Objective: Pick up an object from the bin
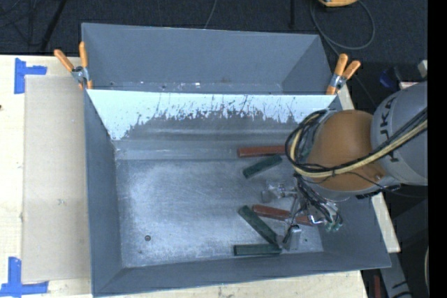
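Observation:
My gripper [292,234] is low in the bin's front right part, under the arm's orange cover. Just left of it lies a short red-brown bar [269,211], and below that a dark green bar [254,221] lies slanted on the floor. A flat dark strip [256,250] lies along the front wall, just below and left of the gripper. A small grey metal piece [274,190] sits a little above the red-brown bar. I cannot see anything held in the gripper.
Farther back, a long red-brown bar [260,150] lies at the foot of the rear slope with a dark green piece [262,166] just in front of it. The arm and its cables hide the bin's right wall.

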Controlling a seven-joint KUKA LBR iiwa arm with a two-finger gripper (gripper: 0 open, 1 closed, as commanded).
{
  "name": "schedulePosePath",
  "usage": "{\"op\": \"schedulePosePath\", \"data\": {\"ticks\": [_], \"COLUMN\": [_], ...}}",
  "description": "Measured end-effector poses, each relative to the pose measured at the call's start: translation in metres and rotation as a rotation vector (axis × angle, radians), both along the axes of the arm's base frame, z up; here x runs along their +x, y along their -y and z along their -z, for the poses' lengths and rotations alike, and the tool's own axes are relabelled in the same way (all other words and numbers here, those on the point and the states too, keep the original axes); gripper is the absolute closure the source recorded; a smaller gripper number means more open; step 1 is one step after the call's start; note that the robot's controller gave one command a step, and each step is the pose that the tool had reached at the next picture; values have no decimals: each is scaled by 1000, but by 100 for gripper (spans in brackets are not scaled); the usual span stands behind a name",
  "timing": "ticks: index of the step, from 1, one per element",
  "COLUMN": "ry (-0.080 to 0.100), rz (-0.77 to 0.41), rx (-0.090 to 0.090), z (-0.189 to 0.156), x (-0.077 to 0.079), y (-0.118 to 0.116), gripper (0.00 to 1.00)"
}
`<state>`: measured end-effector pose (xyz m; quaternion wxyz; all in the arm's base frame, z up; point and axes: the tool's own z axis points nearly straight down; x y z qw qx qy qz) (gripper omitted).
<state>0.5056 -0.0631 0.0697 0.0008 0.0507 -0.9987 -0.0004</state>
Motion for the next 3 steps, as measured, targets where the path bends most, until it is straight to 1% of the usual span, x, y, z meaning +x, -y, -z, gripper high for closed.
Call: {"op": "schedulePosePath", "data": {"ticks": [1, 2, 3], "ry": [1, 9, 9], "rz": [-4, -67, -437], "rx": [0, 0, -3], "z": [0, -129, -276], "x": [0, -17, -14], "y": [0, -30, 9], "gripper": [100, 100, 100]}}
